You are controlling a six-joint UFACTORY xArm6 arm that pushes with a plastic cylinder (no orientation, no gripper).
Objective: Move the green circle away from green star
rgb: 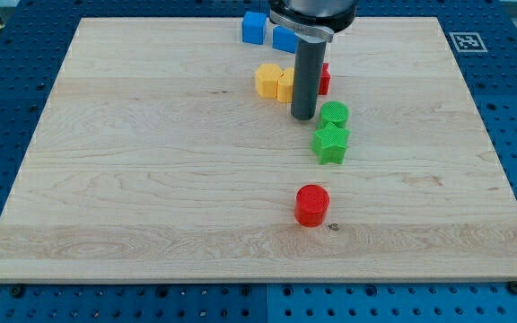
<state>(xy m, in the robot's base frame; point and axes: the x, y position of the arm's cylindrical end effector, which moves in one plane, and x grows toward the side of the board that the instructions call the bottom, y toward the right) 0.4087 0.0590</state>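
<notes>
Robotics lab, pale wooden bench (151,179) on blue perforated mounting plate (7,108), fiducial marker (466,41) at upper right of the frame

Single high, oblique view over board (151,179).

Board (151,161): pale wood, streaked grain. Surround (7,305): blue, dotted with holes. Green circle (334,114) and green star (330,144), centre right. Red cylinder (312,205), lower centre. Two yellow blocks (268,80) and two blue blocks (254,28), upper centre. Red block (324,79), partly hidden. Rod (304,76): dark grey.
</notes>
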